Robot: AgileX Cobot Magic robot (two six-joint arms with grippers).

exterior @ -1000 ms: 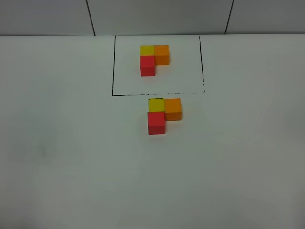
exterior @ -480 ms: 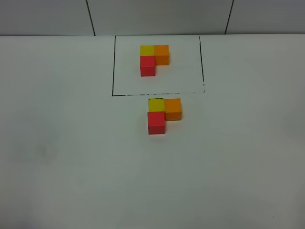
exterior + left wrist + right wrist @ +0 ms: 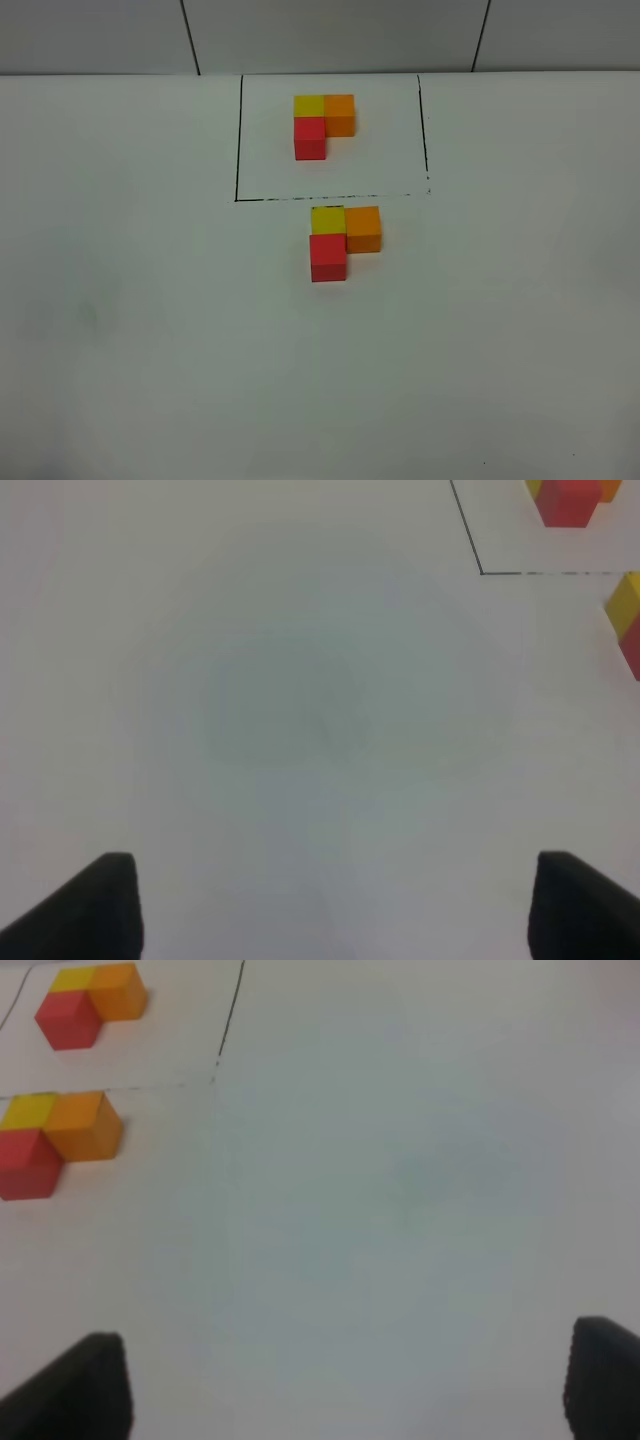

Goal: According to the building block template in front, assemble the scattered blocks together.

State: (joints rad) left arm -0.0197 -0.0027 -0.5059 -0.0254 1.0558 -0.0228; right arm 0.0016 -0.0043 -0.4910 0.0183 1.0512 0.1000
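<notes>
Both my arms are pulled back out of the high camera's picture; only my wrist cameras show my own fingers. My left gripper [image 3: 330, 905] hangs above bare table, its two dark fingertips [image 3: 95, 905] spread far apart at the edges of that view with nothing between them, so it is open and empty. My right gripper [image 3: 340, 1385] is posed the same way, fingertips [image 3: 80, 1385] wide apart over bare surface, open and holding nothing.

The building block template [image 3: 322, 125] sits at the far middle of the table [image 3: 150, 350], inside a thin black drawn rectangle [image 3: 237, 140]: a yellow cube at far left, an orange one touching its right side, a red one touching its near side. Just near of the rectangle's near line lie the scattered blocks, now pressed together in the same L. The yellow block [image 3: 328, 220] is far left, the orange block [image 3: 364, 228] touches it on the right, and the red block [image 3: 328, 257] touches it on the near side. This cluster sits slightly right of the template.

From my left wrist the cubes are at the edge of the picture, well away from my fingers; from my right wrist both clusters lie well apart from my fingertips too.

The table is plain white and matte. Behind its far edge is a pale wall [image 3: 330, 35] with two dark seams.
</notes>
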